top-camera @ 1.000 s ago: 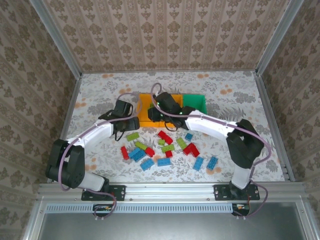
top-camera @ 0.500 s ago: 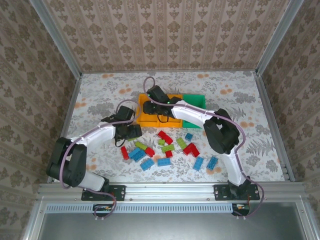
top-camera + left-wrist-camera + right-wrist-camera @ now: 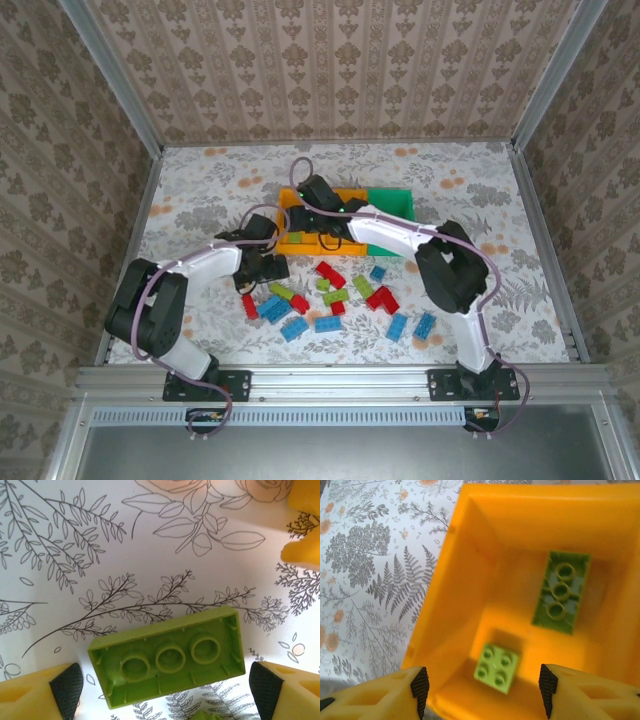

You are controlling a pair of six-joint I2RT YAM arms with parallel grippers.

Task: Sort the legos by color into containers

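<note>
An upside-down lime green lego (image 3: pixel 167 662) lies on the table between my left gripper's (image 3: pixel 165 690) open fingers (image 3: pixel 65 687), with a gap on both sides. From above, the left gripper (image 3: pixel 262 268) covers that brick. My right gripper (image 3: pixel 483 686) hangs open over the left orange container (image 3: pixel 465 555), empty. A small square lime lego (image 3: pixel 496 667) and a long upside-down lime one (image 3: pixel 561 592) lie inside. In the top view the right gripper (image 3: pixel 312 232) is over that orange bin (image 3: pixel 290 240), beside a second orange bin (image 3: pixel 350 195) and the green bin (image 3: pixel 395 205).
Several loose legos are scattered on the floral table in front of the bins, among them a red one (image 3: pixel 330 273), a blue one (image 3: pixel 326 323) and a lime one (image 3: pixel 336 296). Both arms reach across the table's middle. Patterned walls enclose the table.
My right gripper moved down over the left orange bin and opened, dropping the small lime brick into it. My left gripper moved down over the lime brick and opened wider.
</note>
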